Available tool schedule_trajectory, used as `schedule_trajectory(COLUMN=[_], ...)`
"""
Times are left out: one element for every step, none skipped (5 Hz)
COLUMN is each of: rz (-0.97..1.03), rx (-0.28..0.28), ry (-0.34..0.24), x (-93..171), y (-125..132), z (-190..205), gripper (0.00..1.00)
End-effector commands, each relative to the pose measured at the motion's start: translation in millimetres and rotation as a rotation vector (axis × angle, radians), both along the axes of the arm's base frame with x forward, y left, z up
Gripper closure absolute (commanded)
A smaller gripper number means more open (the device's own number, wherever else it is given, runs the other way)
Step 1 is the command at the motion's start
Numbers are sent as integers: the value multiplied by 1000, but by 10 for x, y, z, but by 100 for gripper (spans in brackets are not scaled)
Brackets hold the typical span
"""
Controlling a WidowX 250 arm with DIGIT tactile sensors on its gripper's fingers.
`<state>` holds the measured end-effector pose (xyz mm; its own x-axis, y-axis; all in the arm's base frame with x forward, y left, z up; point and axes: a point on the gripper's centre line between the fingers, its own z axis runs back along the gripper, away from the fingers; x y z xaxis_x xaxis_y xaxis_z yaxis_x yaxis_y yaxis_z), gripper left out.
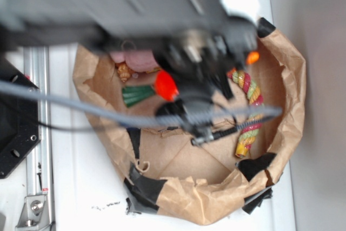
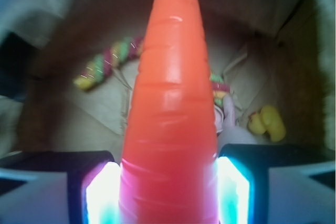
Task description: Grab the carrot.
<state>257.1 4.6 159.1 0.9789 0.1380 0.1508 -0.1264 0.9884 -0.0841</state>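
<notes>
Between the lit pads point(image 2: 100, 192), the carrot point(image 2: 173, 103) sits clamped, lifted above the paper bag point(image 1: 292, 79) with its tip pointing away. The gripper point(image 2: 168, 192) grips only the thick end (glossy plastic), so I judge it may pivot or slip toward the rope toy point(image 2: 107, 64).

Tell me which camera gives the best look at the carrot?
The wrist view: the carrot fills the middle of the picture, its ridged orange body pinched between the gripper pads. The exterior view shows only its green stem and a bit of orange; the arm hides the rest.
</notes>
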Motion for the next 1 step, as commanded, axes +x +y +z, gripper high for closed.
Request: schedule_trajectory(rz=[98], rx=[84], ry=[-26], x=[66], y=[14], z=[328], gripper=[100])
